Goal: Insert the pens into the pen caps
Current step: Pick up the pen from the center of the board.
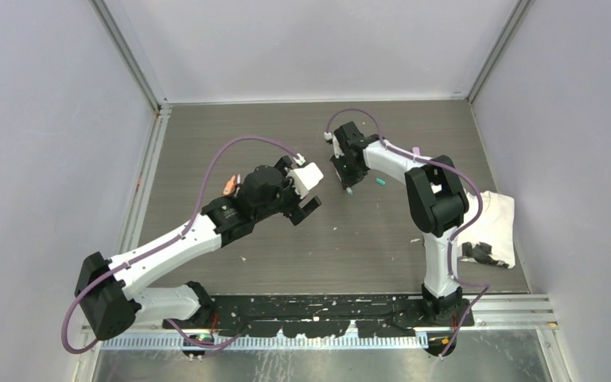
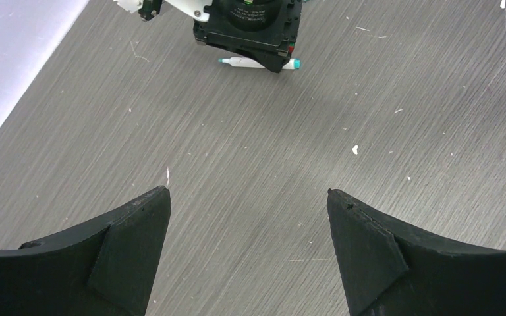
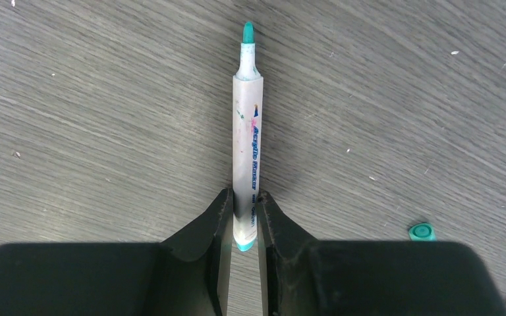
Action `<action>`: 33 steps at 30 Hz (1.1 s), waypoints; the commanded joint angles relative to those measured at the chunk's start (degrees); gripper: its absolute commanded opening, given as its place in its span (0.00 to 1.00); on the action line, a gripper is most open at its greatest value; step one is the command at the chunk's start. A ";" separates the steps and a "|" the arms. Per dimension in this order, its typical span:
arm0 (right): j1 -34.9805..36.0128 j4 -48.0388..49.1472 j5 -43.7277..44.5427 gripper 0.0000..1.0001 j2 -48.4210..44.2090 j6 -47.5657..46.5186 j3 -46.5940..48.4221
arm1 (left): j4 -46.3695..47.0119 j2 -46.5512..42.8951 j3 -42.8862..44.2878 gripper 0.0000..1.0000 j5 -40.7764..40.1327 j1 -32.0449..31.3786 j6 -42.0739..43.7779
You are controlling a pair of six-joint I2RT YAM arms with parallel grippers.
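My right gripper point(image 3: 244, 197) is shut on the tail end of a white pen point(image 3: 247, 131), whose bare teal tip points away from the wrist, low over the table. In the top view the right gripper point(image 1: 345, 177) is at the middle back. A small teal pen cap point(image 3: 421, 231) lies on the table to its right, apart from the pen; it also shows in the top view point(image 1: 381, 181). My left gripper point(image 2: 247, 192) is open and empty above bare table, facing the right gripper and the pen point(image 2: 240, 62). In the top view the left gripper point(image 1: 309, 208) is left of the right one.
A small orange-pink item point(image 1: 229, 185) lies behind the left arm. A white cloth point(image 1: 500, 213) lies at the right edge with dark objects point(image 1: 477, 253) on it. Small white specks point(image 2: 354, 149) dot the grey table. Walls close in the back and sides.
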 commanded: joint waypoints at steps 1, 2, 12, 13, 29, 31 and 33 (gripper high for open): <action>-0.70 -1.46 1.06 0.01 -1.40 -1.64 0.39 | 1.37 -1.47 0.12 0.89 -0.77 -0.27 0.09; -1.15 -1.12 0.21 0.01 -2.42 -1.35 0.09 | 1.52 -1.55 -0.02 0.89 -0.97 -0.27 0.06; -7.56 3.19 -18.06 0.01 -12.77 3.25 -5.84 | 1.98 -2.00 1.64 0.88 -0.05 0.54 -9.84; -7.94 3.43 -19.53 0.01 -13.29 3.52 -6.13 | 3.03 -2.04 1.66 0.88 1.48 1.00 -12.73; -9.72 17.08 -46.15 0.01 -31.24 12.12 -15.77 | 49.58 -3.66 -20.53 1.00 -0.74 5.88 -68.51; -9.73 18.52 -48.29 0.01 -33.17 13.36 -16.72 | 53.50 -1.50 -21.02 0.99 -1.53 5.88 -70.55; -9.70 20.84 -50.23 0.01 -34.96 14.82 -17.86 | 58.77 0.70 -21.58 0.95 -2.04 5.88 -71.16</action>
